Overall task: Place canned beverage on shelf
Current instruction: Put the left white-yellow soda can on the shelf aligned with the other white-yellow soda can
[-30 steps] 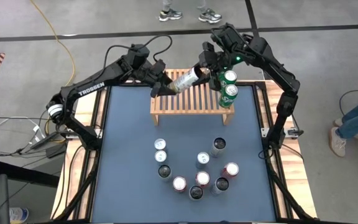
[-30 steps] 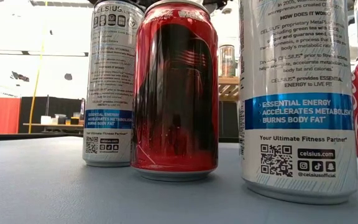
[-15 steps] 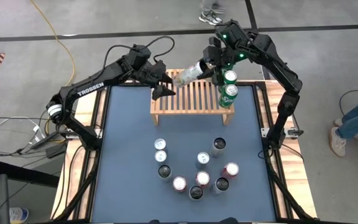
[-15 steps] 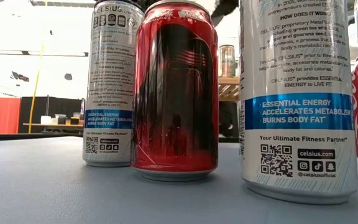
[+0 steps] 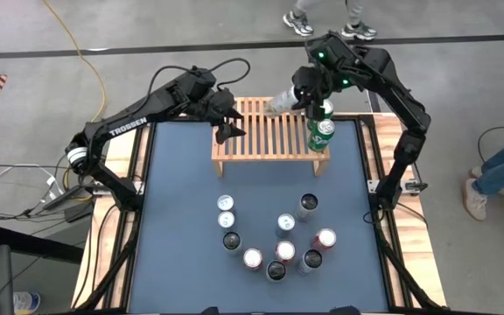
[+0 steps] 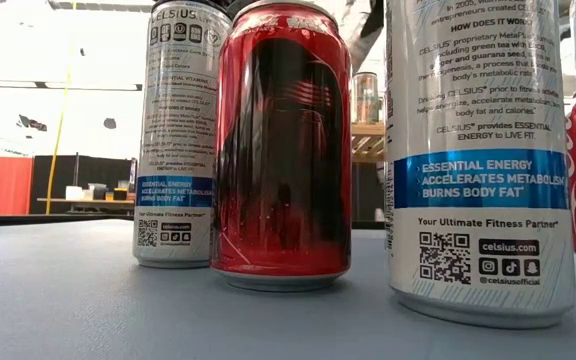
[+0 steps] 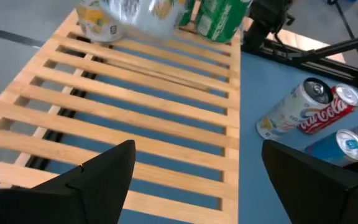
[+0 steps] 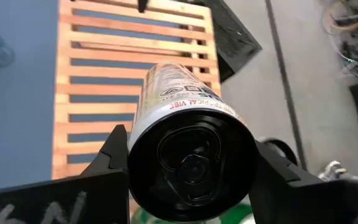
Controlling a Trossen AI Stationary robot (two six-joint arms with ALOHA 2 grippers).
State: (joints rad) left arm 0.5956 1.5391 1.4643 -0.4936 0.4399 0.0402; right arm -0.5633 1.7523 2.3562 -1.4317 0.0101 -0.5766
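Light-wood slats fill the frame up top: the low slatted shelf (image 5: 265, 136) sits at the table's 12 o'clock edge. The right gripper (image 5: 303, 94) hovers over its far right corner, fingers clamped on a slim white-and-silver beverage can (image 5: 280, 102), tilted, base pointing toward 9 o'clock and clear of the slats. Just beside it, at 3 o'clock, 2 green cans (image 5: 320, 128) stand upright on the shelf's right end. The left gripper (image 5: 227, 120) hangs over the shelf's left end, fingers (image 7: 92, 180) spread wide and holding nothing. On the dark blue table (image 5: 173, 219), toward 6 o'clock, a cluster of upright cans (image 5: 274, 241) waits well apart from the shelf, a red one (image 6: 283, 150) looming large in the low view.
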